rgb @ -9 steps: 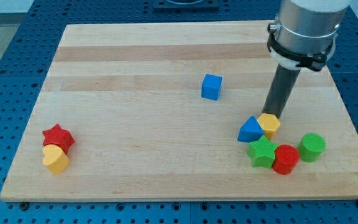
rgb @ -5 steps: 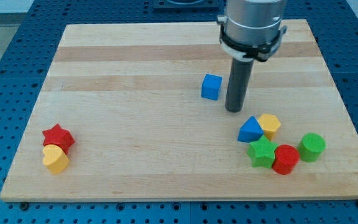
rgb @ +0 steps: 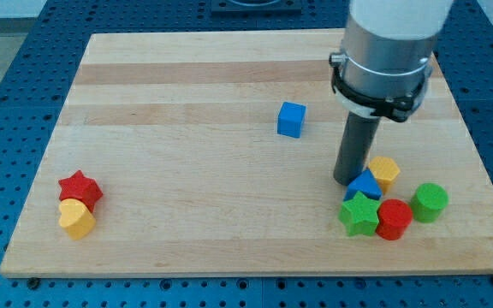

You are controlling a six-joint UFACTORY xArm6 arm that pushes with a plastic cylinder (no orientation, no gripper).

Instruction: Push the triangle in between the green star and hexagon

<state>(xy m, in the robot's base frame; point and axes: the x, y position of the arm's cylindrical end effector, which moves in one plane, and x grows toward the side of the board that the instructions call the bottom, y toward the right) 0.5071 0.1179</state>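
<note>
Triangle [rgb: 365, 185], blue, sits low on the right of the frame, directly against the lower right of my tip [rgb: 346, 180], which rests on the worktop [rgb: 187, 214] at the block's upper-left edge. No pincer is fitted; the arm ends in a plain rod, so there is nothing to spread or press together.

The green star [rgb: 359, 214] lies just below the triangle, touching or nearly so. The yellow hexagon [rgb: 384, 171] lies just to its upper right, also touching or nearly so. As I judge it, the triangle already lies roughly on the line between the two, perhaps a little left of it, so any remaining push would run from my tip toward the frame's right, with little travel left.

A red cylinder [rgb: 393, 219] touches the star on its right, and a green cylinder [rgb: 430, 202] stands just beyond it; a harder shove could disturb that cluster.

Elsewhere the pale wooden board is flat and open. A blue cube [rgb: 291, 119] stands well apart toward upper centre, and a red star [rgb: 80, 188] with a yellow heart [rgb: 77, 219] sit together at lower left.
</note>
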